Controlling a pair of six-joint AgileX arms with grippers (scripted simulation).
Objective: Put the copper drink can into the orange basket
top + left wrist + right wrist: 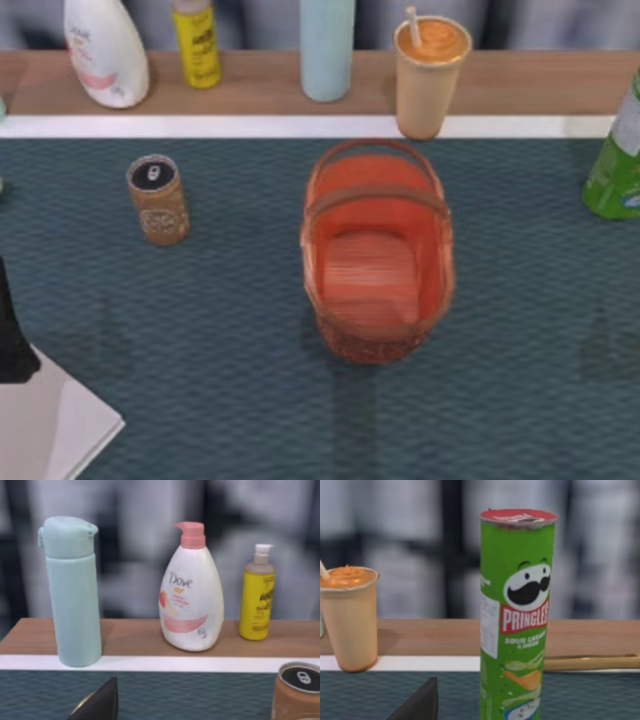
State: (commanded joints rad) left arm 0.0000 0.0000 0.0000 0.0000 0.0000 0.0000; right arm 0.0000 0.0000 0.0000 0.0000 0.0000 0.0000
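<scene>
The copper drink can [158,198] stands upright on the teal mat at the left, dark top with a silver rim. In the left wrist view the copper drink can [297,692] shows at the frame's edge, apart from a dark part of my left gripper [100,705]. The orange basket [430,290] sits at the table's middle, handle arched across it, with nothing inside. My left arm [12,335] is at the left edge, nearer the front than the can. My right arm is out of the top view; a dark part of my right gripper [420,702] shows in its wrist view.
On the wooden strip at the back stand a white Dove bottle [105,50], a yellow bottle [197,45], a pale teal flask [327,50] and a tan paper cup with a straw [428,80]. A green Pringles tube [618,165] stands at the right edge. A white slab [55,425] lies front left.
</scene>
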